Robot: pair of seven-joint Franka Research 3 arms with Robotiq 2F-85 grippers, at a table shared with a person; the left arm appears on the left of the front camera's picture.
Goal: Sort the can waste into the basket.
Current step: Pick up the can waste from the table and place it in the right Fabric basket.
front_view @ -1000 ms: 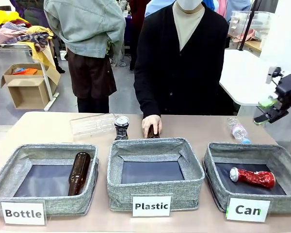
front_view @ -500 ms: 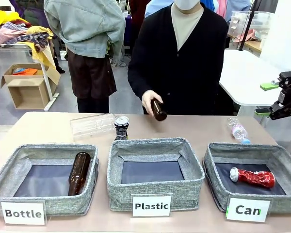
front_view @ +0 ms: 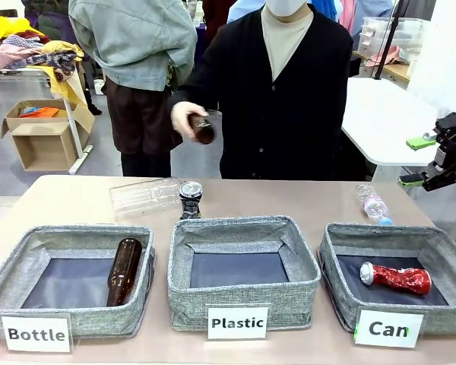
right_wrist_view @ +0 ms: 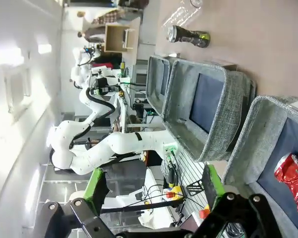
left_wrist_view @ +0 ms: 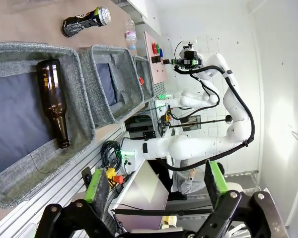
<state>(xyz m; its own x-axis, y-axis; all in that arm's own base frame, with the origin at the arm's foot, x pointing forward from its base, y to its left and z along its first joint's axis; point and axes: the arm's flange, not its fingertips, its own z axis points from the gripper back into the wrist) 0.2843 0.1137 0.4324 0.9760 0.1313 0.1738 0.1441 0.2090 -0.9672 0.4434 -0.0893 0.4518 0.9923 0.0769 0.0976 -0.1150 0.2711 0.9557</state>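
Found the task half done, on present evidence. Noted the red can [front_view: 395, 278] lying on its side on the dark floor of the basket [front_view: 441, 242], at the near right corner of the worktop [front_view: 76, 199]. Noted the black can [front_view: 190, 199] standing upright near the far edge, just behind the middle bin [front_view: 243, 293] and beside a clear plastic bottle [front_view: 143, 195] laid flat; judged this the one can left to sort. Observed the right gripper [front_view: 416, 161] raised beyond the right edge, well apart from the black can, fingers spread and holding nothing. Observed the left gripper [left_wrist_view: 156, 181] with fingers parted and nothing between them. Recorded a person's hand [front_view: 184, 118] lifted above the far edge, gripping a held brown bottle [front_view: 203, 129]; judged it no part of the can count. Read three white cards on the bin fronts: "Bottle" card [front_view: 36, 334], "Plastic" card [front_view: 237, 322], "Can" card [front_view: 387, 328]. Could not read the logo on the black can: too small.
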